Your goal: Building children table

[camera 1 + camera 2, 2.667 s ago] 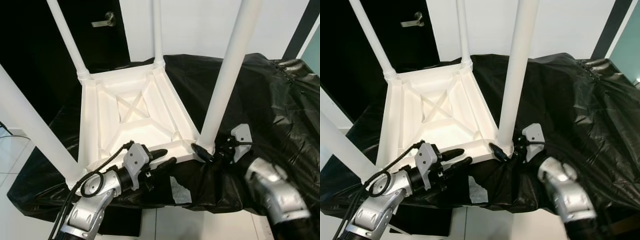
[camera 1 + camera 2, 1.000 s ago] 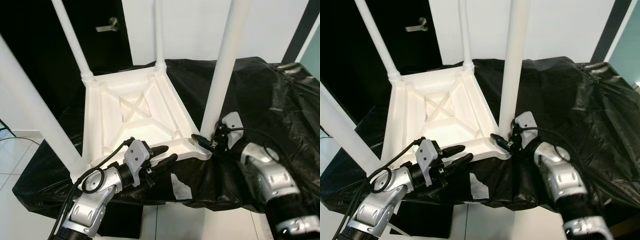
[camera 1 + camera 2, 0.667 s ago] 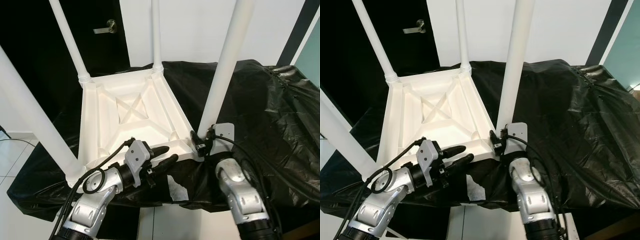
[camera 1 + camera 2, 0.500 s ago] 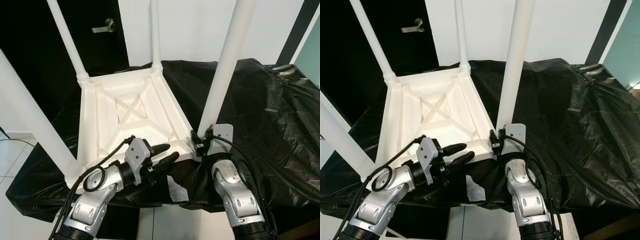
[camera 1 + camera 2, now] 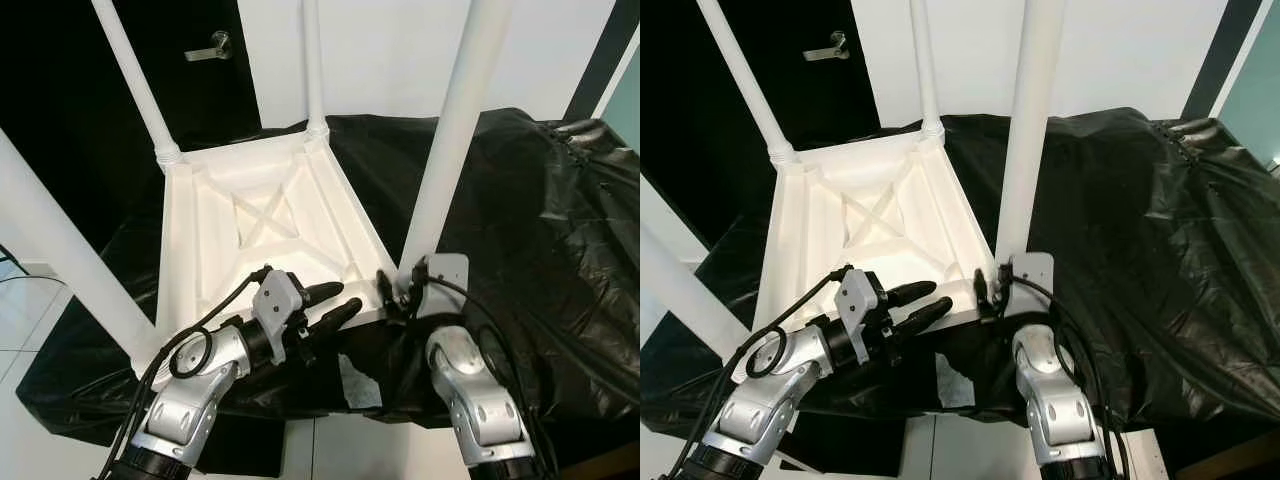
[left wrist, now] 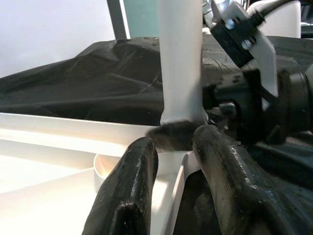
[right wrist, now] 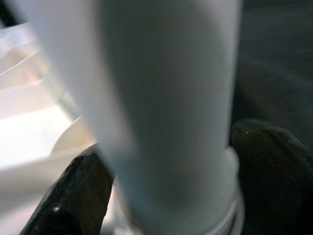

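Table [image 5: 265, 235], white plastic, lies upside down on a black plastic sheet [image 5: 540, 210], its ribbed underside facing up and four white legs rising from its corners. The near right leg [image 5: 450, 140] stands in its corner socket, closest to my two arms; the near left leg [image 5: 60, 250] slants up past the head camera; the two far legs stand toward a dark door with a metal handle [image 5: 207, 45] and a white wall.

My right gripper [image 5: 990, 290] is at the base of the near right leg. In my right wrist view its two black fingers [image 7: 68, 196] sit one on each side of the leg, just above the collar at the socket, pressed against it: I have the leg clamped.

My left gripper [image 5: 335, 305] reaches over the table's near edge, just beside that same corner. Its two black fingers [image 6: 129, 186] are spread apart with nothing between them, their tips pointing at the foot of the leg and held in the air above the table's rim.

A scrap of white paper [image 5: 357, 378] lies on the sheet under the near edge, between my two arms.
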